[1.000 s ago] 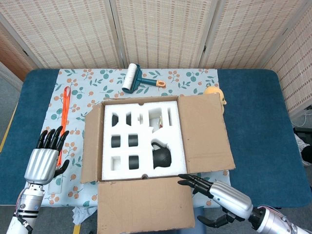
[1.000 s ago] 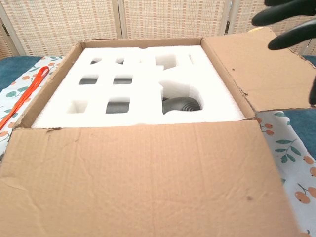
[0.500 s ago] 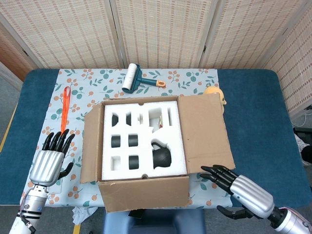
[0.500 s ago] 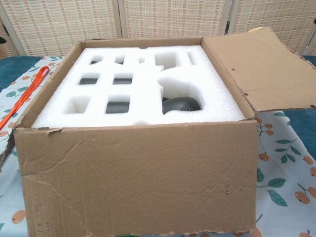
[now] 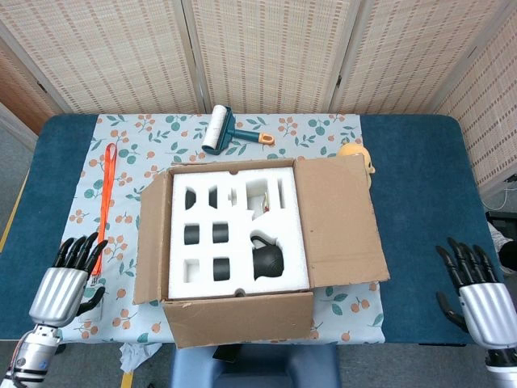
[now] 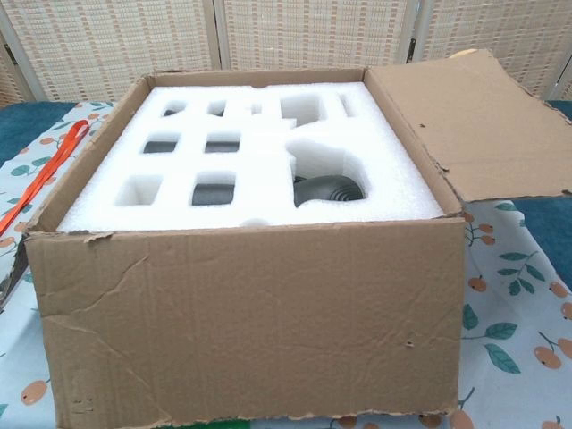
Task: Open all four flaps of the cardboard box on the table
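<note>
Fingers of the left hand [image 5: 63,279] and right hand [image 5: 477,287] were spread, grasping nothing, each well apart from the cardboard box [image 5: 258,242]. The box sat mid-table on the floral cloth [image 5: 153,141], flaps folded outward, white foam insert [image 5: 234,230] exposed.

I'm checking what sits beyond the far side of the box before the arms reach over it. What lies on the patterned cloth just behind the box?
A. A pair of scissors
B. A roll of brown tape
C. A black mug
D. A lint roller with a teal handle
D: in the head view a lint roller, white roll on a teal handle, lies on the cloth just past the far edge of the cardboard box.
</note>
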Controlling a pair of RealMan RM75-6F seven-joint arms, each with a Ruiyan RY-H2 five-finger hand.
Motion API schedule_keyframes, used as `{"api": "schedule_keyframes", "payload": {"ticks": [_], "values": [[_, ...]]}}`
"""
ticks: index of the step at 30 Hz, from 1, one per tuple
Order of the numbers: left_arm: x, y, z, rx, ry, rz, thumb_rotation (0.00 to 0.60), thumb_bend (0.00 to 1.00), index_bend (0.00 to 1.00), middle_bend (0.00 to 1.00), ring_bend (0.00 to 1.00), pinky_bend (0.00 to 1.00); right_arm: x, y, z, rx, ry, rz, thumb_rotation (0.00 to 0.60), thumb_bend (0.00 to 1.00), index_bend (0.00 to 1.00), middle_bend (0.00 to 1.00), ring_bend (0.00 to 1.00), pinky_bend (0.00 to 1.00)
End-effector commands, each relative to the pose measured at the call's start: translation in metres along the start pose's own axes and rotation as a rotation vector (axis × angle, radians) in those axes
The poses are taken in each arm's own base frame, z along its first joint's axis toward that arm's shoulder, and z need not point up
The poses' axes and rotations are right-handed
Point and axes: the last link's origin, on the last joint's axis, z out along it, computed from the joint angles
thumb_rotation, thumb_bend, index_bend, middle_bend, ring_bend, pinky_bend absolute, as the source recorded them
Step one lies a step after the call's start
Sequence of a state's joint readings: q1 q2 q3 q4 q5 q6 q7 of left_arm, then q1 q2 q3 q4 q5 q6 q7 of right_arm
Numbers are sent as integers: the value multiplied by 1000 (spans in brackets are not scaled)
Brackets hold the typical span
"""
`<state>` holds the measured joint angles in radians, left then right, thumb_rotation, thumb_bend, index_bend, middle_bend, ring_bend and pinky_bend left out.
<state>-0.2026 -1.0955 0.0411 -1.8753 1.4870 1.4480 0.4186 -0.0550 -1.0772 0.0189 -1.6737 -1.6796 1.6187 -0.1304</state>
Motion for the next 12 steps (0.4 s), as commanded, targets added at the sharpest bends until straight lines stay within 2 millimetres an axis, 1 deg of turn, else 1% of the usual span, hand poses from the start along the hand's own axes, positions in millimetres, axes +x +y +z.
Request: {"api": "schedule_keyframes", "payload": {"ticks": [1,4,9,12], "values": [[-10,-16,-19,21,19,-13,600,375,0,0,0,0,-5,9,-11,-48,38,0,600,458,0,0,0,0],[-17,-23,-25,29,34,-22,600,375,0,0,0,0,-5,9,-13,-45,44,1,600,459,0,0,0,0],[-24,-32,-30,54,37,-32,600,375,0,0,0,0,-6,10,-10,-38,16,21,600,459,0,0,0,0],[-23,-33,-31,46,48,-24,600,375,0,0,0,0,-7,11,-6,-31,-10,43,600,458,0,0,0,0]]}}
